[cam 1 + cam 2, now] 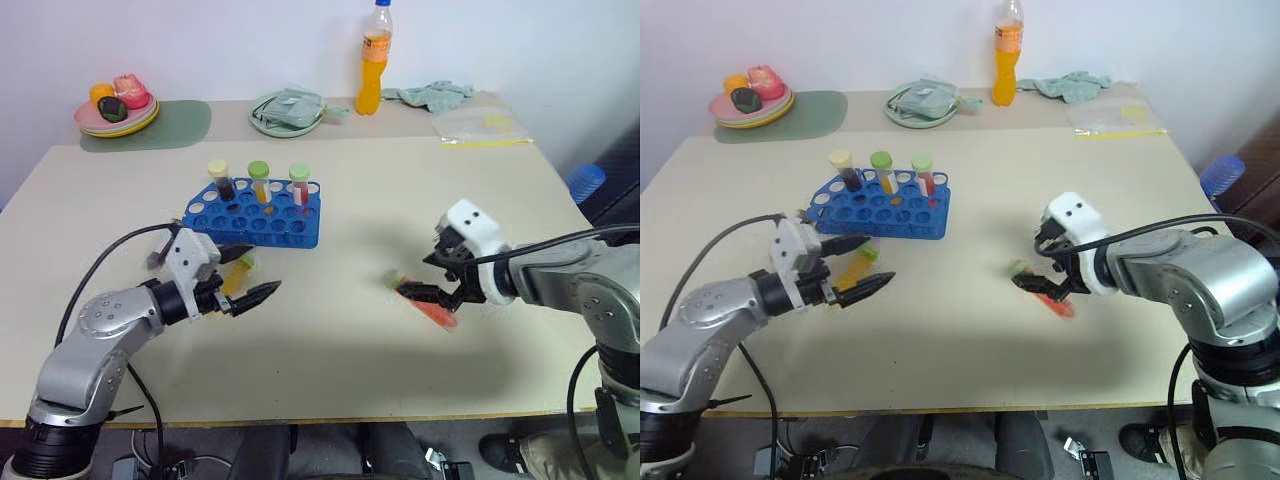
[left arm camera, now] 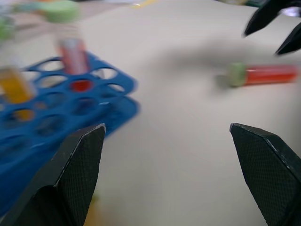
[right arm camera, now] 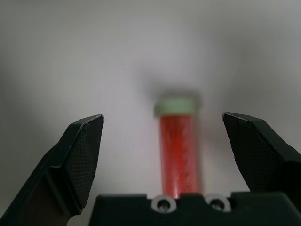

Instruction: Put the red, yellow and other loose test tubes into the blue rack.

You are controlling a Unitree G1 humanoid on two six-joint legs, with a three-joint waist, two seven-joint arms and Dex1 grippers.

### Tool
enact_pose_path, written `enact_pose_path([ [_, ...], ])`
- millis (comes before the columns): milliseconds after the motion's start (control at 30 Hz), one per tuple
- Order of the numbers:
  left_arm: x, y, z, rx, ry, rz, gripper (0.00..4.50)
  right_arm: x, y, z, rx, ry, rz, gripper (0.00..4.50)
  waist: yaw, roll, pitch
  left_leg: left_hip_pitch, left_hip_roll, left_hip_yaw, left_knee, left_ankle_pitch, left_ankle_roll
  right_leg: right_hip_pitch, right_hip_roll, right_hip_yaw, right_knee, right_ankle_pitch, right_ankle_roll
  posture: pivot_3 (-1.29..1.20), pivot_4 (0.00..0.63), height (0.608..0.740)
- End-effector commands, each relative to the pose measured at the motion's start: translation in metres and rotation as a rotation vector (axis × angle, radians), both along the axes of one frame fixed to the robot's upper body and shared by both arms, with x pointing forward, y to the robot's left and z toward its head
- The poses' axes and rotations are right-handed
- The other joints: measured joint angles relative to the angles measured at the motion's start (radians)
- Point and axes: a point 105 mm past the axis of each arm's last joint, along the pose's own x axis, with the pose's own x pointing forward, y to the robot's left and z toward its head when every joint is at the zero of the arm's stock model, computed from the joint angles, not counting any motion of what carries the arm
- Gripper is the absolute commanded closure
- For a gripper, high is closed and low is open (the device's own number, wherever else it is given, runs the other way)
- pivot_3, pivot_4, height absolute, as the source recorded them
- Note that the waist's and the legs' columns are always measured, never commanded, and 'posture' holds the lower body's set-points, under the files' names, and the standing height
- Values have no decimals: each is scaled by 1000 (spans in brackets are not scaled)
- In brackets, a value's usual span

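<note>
Right gripper (image 3: 162,141) spread, straddling the red tube (image 3: 177,150) lying flat, ready to pinch. Left gripper (image 2: 167,174) spread, empty, at the blue rack's (image 1: 255,215) 6 o'clock beside the yellow tube (image 1: 855,268).

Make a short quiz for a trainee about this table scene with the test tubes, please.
1. How many tubes stand in the blue rack?
2. True or false: the red tube lying on the table has a green cap.
3. The right gripper is: A) shut on the red tube, B) open over the red tube, C) inside the rack.

Key
1. Three.
2. True.
3. B. Its two fingers are spread on either side of the tube. The left gripper is open too, beside a yellow-orange tube lying near the rack.
</note>
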Motion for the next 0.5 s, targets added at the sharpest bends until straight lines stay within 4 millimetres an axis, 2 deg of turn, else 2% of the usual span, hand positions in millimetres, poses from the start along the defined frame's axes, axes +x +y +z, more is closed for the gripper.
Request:
enact_pose_path([
  [33,-17,-19,-1,7,-8,-114,137,1,-1,-1,-29,20,-5,0,-1,0,0,-1,0,0,0,0,0,-1,0,0,0,0,0,0,150,740],
  [167,-27,-33,-12,7,6,-152,137,10,-5,-15,-71,96,-59,0,-6,0,0,-1,0,1,0,0,0,-2,1,0,2,0,0,0,150,740],
  [400,-32,-41,-16,-11,14,-160,137,18,-6,-26,-112,167,-106,0,-4,0,0,-1,0,1,1,0,0,-3,1,0,3,0,0,0,150,740],
  [500,-35,-41,-21,-5,27,-161,0,18,-2,-26,-109,181,-96,878,-4,0,0,-1,0,1,1,0,0,-3,1,0,3,0,0,0,150,740],
])
